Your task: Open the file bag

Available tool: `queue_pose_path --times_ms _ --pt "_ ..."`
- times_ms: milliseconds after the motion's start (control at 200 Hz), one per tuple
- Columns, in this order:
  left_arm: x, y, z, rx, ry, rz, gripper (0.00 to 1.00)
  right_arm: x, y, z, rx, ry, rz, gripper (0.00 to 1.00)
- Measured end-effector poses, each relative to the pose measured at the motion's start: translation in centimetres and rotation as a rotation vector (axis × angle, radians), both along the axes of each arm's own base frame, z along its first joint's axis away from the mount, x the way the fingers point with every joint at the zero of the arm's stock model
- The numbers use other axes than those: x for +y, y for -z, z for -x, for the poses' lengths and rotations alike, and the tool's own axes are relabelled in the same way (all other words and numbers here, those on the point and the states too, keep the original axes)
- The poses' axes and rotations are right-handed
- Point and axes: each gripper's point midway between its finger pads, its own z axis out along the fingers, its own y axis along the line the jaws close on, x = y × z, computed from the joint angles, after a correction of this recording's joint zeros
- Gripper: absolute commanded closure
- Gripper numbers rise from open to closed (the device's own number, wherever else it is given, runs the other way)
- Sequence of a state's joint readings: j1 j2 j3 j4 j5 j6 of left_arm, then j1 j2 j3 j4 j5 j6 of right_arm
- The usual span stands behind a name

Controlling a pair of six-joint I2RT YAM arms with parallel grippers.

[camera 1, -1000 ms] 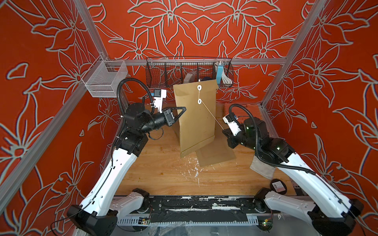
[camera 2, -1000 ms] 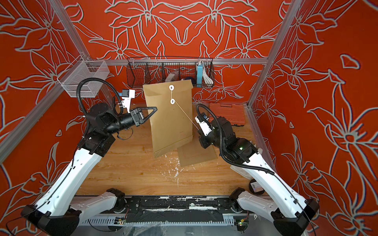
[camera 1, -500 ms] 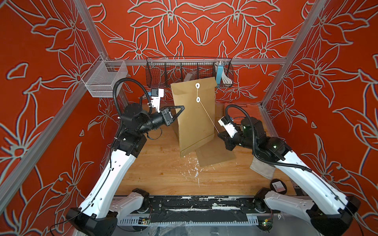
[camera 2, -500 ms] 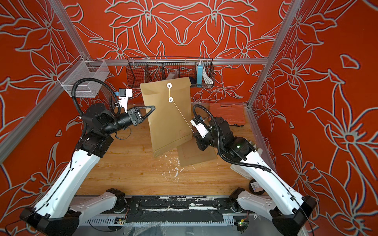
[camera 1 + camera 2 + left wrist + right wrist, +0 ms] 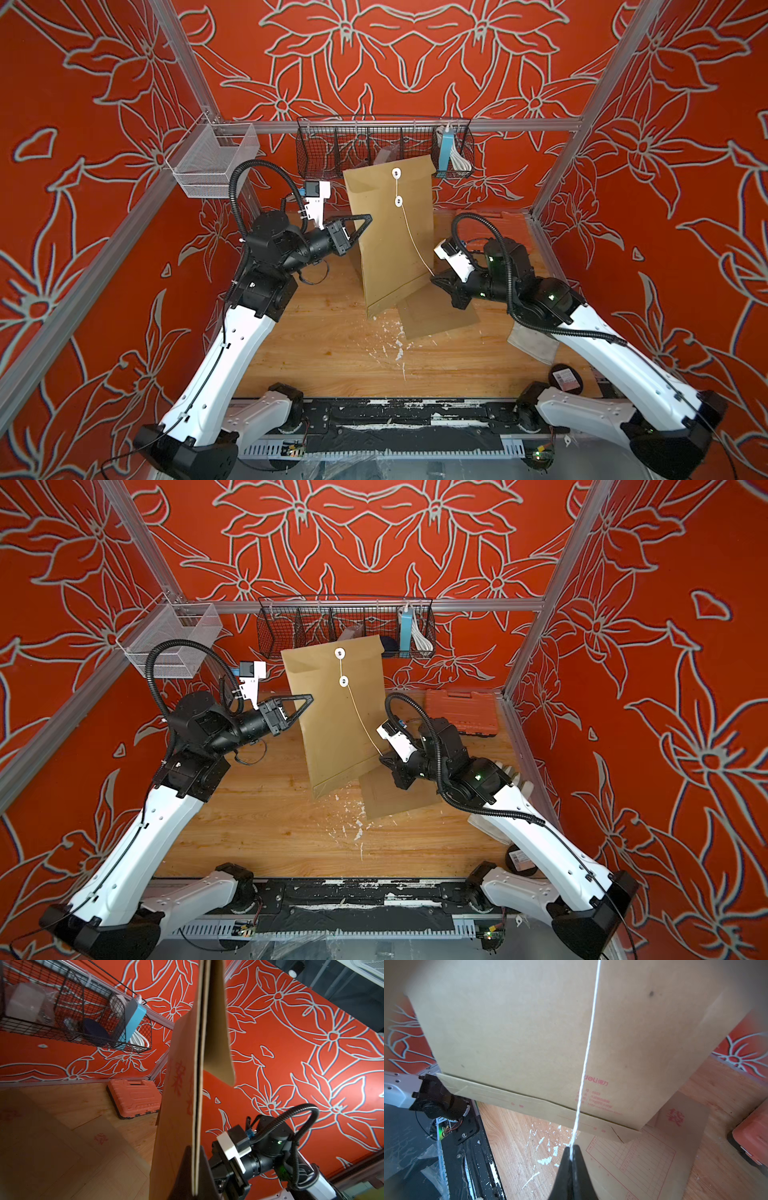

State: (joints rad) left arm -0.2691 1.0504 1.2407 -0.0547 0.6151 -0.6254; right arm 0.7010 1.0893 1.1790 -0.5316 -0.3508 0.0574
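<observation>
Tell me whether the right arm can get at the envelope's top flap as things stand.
Probably not yet. The right arm has its jaws shut on the string, pulled taut from the lower button. The flap sits high on the envelope held up by the left arm; nothing blocks the path.

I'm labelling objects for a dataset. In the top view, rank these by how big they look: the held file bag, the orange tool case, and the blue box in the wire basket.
1. file bag, clearly largest, though it is held up nearer the camera
2. orange tool case
3. blue box
</observation>
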Motion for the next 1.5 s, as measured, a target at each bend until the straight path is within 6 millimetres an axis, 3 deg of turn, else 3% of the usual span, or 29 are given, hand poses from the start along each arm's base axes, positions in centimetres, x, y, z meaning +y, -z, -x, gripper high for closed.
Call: queue_pose_path --times_ms 100,345,846,1501 --pt "0.1 1.4 -0.1 0.009 -0.072 -0.051 1.0 0.4 -0.4 -0.7 0.007 0.026 -0.032 1.0" --pt "-2.5 3.6 0.9 -0.008 -0.153 -0.193 1.0 2.3 0.5 -1.7 0.07 0.019 -0.071 1.0" --pt "-1.3 4.9 -1.3 0.0 -0.306 -0.258 1.0 5.7 -2.0 2.2 0.111 -0.234 -0.225 1.0" --pt "-0.8 5.0 -2.0 0.008 -0.357 -0.267 1.0 8.4 -1.4 5.9 0.156 -0.379 -0.215 1.0"
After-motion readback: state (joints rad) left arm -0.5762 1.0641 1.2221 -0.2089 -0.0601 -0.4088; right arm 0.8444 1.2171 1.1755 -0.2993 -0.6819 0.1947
